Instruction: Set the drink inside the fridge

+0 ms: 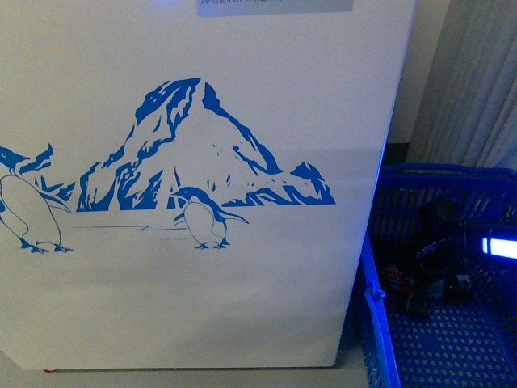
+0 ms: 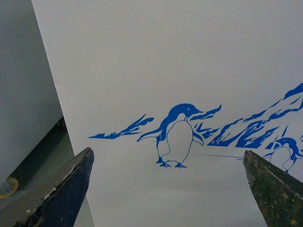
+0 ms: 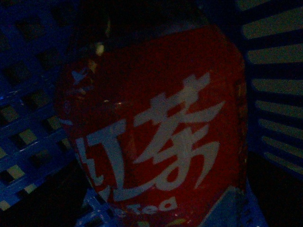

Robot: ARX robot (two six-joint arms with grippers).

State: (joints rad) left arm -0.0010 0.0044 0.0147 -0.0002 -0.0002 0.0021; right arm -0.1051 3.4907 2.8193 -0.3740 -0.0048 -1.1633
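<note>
Leftmost, a plain grey-white cabinet side (image 2: 23, 94) is seen just beside the white chest fridge (image 1: 242, 81), whose front panel bears a blue picture of penguins and a mountain (image 1: 202, 153). The left gripper (image 2: 166, 152) is held before that panel, its two dark, worn fingers (image 2: 71, 184) spread wide with nothing between them. Further right, just beside the fridge, a blue plastic mesh crate (image 1: 452, 182) is seen, and the dark right arm (image 1: 436, 234) is lowered into it. The small plastic drink bottle with its red label (image 3: 161, 123) is shown dimly inside the crate, close to the right wrist camera. Whether the right gripper (image 1: 422, 295) is spread or closed cannot be told.
</note>
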